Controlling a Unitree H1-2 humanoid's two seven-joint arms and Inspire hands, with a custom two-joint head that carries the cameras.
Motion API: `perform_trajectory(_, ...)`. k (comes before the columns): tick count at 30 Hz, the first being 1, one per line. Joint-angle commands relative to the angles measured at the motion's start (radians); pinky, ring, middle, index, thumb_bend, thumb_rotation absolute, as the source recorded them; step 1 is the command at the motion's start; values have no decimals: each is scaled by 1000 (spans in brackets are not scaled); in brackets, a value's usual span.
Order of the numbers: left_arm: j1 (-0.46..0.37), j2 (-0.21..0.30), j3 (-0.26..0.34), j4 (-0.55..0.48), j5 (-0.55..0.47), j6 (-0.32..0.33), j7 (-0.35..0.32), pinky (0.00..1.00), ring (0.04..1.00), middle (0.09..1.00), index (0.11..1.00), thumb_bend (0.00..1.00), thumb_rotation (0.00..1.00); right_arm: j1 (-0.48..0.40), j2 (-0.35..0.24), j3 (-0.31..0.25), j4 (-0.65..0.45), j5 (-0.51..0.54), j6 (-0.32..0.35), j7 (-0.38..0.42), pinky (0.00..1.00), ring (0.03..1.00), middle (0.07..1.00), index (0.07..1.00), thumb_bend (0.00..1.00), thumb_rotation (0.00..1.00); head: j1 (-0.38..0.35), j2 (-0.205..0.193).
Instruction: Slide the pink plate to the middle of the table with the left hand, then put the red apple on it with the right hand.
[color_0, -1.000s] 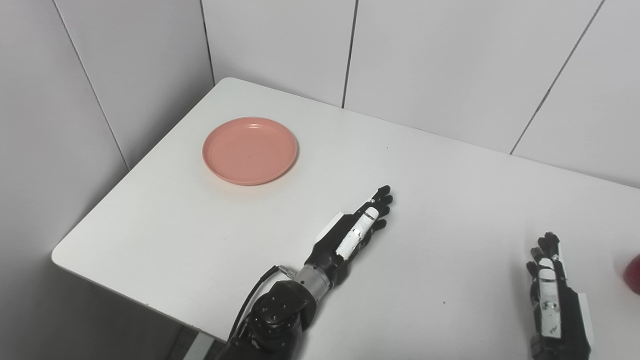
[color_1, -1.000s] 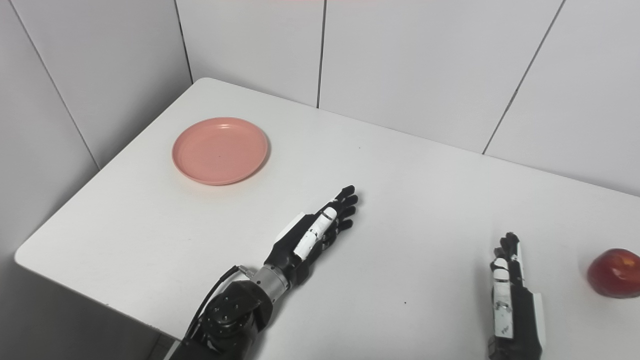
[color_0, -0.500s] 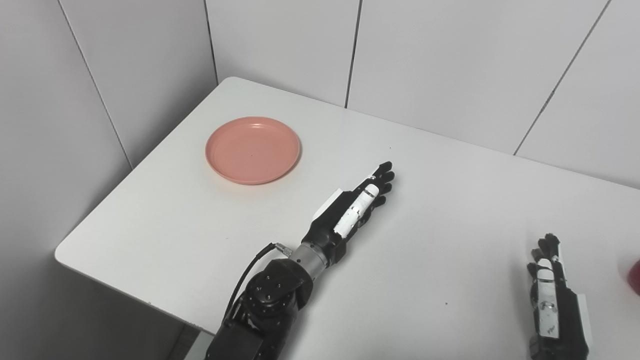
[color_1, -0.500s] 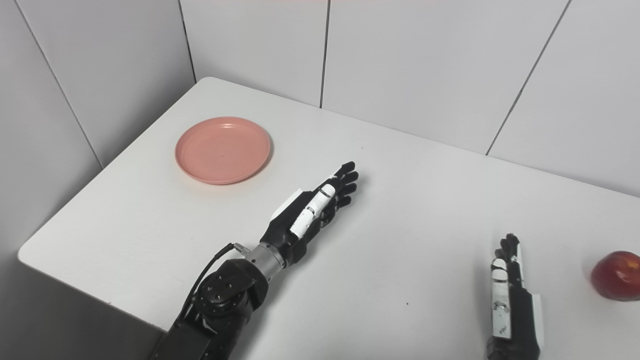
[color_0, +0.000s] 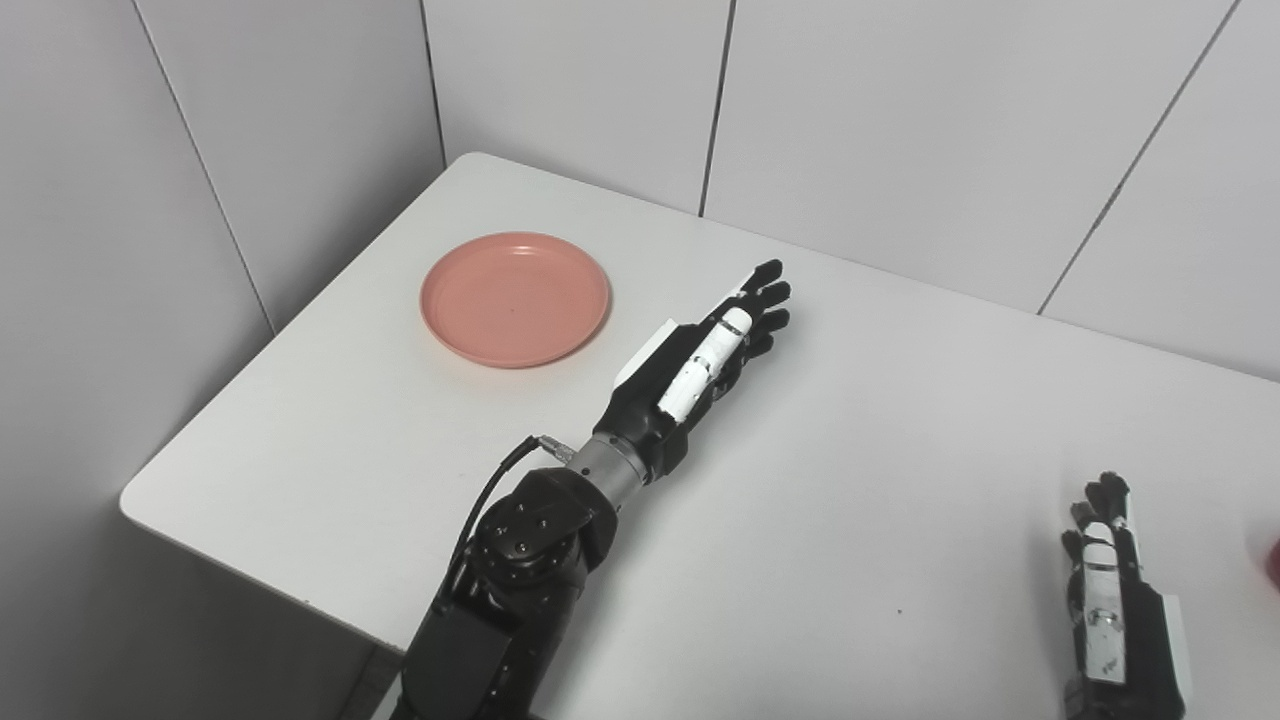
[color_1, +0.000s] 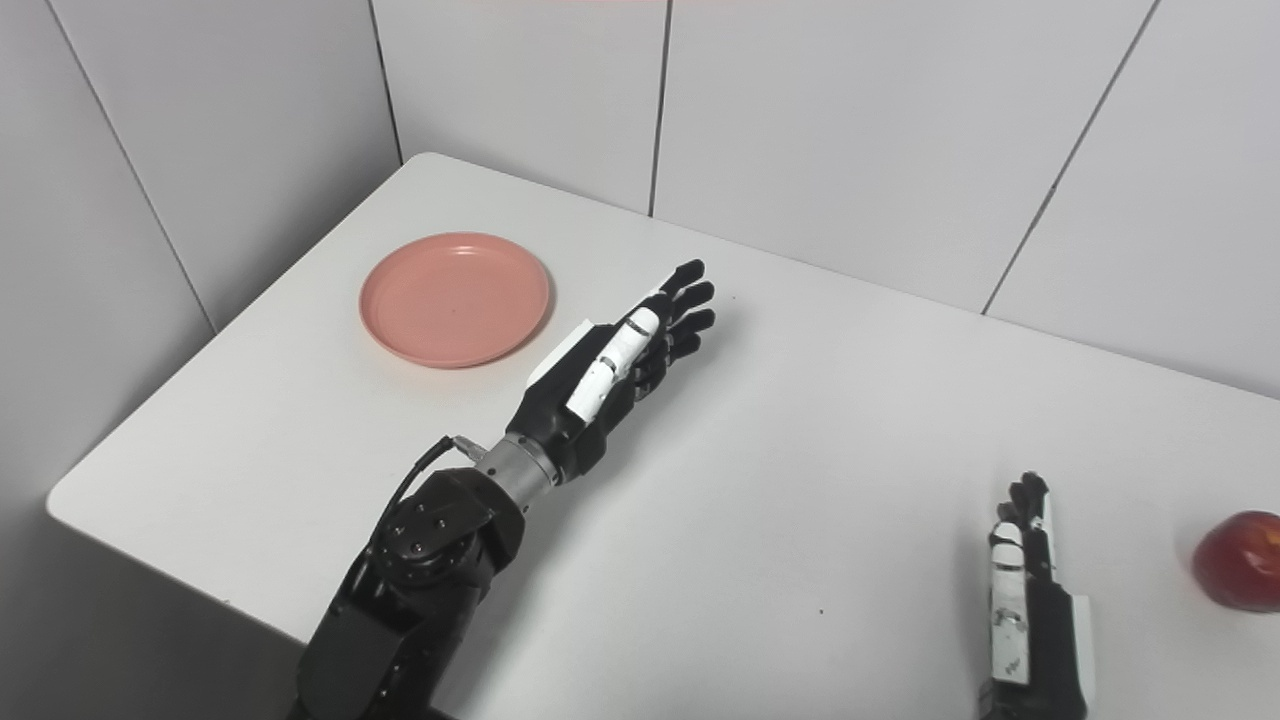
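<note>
A round pink plate lies flat near the table's far left corner, with nothing on it. My left hand hovers over the table just right of the plate, apart from it, fingers stretched out and open, empty. A red apple rests on the table at the right edge of the right eye view; in the left eye view only a sliver shows. Left of the apple, my right hand rests low near the front edge, fingers straight, open and holding nothing.
The white table sits in a corner of pale panelled walls. Its left edge and rounded far-left corner lie close to the plate. A black cable loops beside my left wrist.
My left arm has reached farther forward and up, bringing the hand from mid-table to beside the plate's right rim. The camera has shifted slightly. The right hand, plate and apple have kept their places.
</note>
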Motion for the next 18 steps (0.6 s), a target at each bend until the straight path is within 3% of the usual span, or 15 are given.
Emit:
perform_trajectory(1, -55, 16, 18, -42, -2, 1, 6, 984, 963, 976, 961, 410, 1000, -25, 4, 1, -27, -1, -31, 1, 1000, 1000, 1000, 1000, 0, 1000, -1, 0)
perform_trajectory(8, -98, 39, 76, -61, -17, 30, 28, 973, 950, 970, 954, 411, 1000, -28, 3, -1, -19, 10, -44, 5, 1000, 1000, 1000, 1000, 0, 1000, 1, -1)
perform_trajectory(18, -158, 75, 151, -53, -21, 14, 50, 961, 957, 973, 959, 403, 1000, -28, 2, 1, -29, 6, -33, 6, 1000, 1000, 1000, 1000, 0, 1000, 5, 0)
